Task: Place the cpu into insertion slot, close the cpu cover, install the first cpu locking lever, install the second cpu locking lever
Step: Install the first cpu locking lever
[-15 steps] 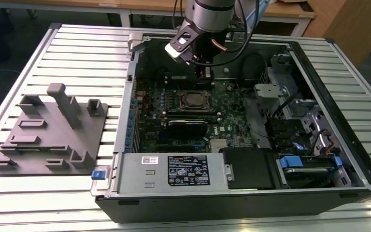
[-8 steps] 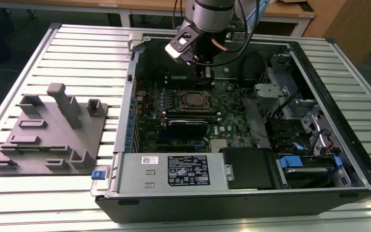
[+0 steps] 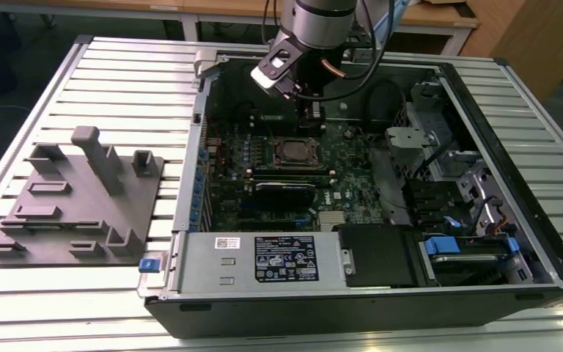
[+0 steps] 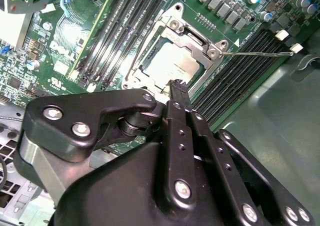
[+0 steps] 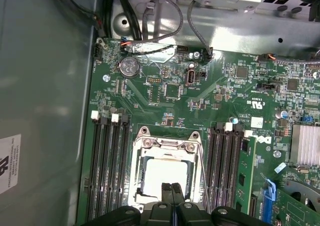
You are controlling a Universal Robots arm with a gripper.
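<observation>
The cpu, a square chip with a pale metal top, lies in the insertion slot on the green board. The silvery cpu cover lies down over the chip's edges. A thin wire locking lever runs along one side of the socket, and its free end reaches out over the memory slots. My gripper hangs just above the socket's edge. Its two black fingers are pressed together with nothing between them.
Long black memory slots flank the socket. The case wall stands close beside them. A power supply box sits at the case front, with drive bays on the exterior view's right. A grey fixture tray lies outside the case.
</observation>
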